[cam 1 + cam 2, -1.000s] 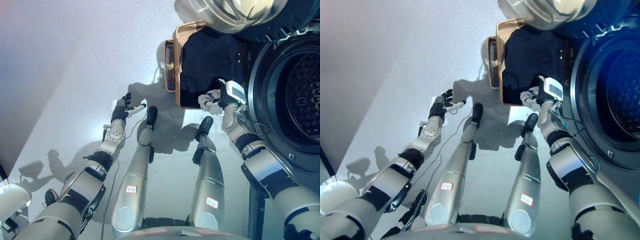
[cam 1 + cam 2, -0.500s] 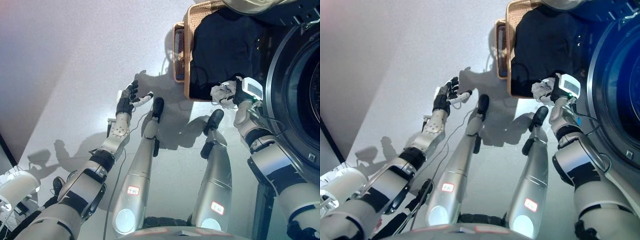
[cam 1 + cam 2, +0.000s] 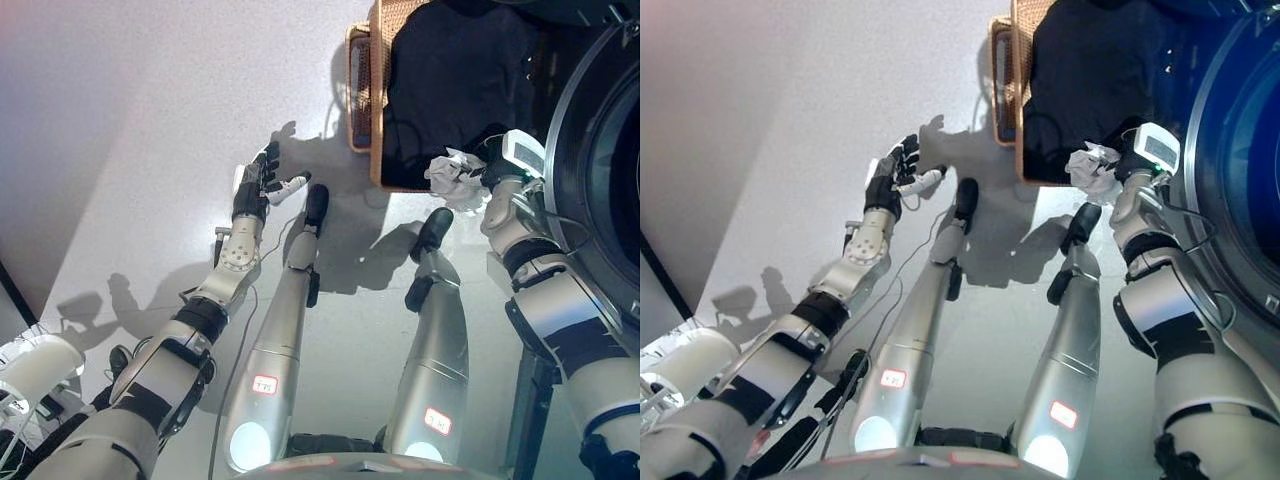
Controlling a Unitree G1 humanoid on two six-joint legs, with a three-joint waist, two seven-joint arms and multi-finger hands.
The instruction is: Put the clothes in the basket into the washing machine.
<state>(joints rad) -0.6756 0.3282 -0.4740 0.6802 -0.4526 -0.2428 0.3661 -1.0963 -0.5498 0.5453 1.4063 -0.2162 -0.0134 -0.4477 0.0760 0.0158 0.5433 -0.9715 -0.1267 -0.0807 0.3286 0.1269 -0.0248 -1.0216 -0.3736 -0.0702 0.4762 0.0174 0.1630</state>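
A wicker basket (image 3: 377, 95) stands on the floor at the top of the view, full of dark clothes (image 3: 450, 70). The washing machine's round opening (image 3: 600, 160) is at the right edge, right beside the basket. My right hand (image 3: 462, 175) is at the basket's near edge, against the rim of the dark clothes; it also shows in the right eye view (image 3: 1098, 165). Its fingers are closing on a crumpled white cloth. My left hand (image 3: 258, 185) is open and empty, held over the floor to the left of the basket.
The basket has a side handle (image 3: 355, 80) facing the open floor on the left. Pale grey floor (image 3: 150, 120) fills the left half of the view. A white object (image 3: 30, 370) sits at the lower left corner.
The whole picture has shifted, so the camera moved. My right hand stays at the basket's near edge. My left hand stays open over the floor.
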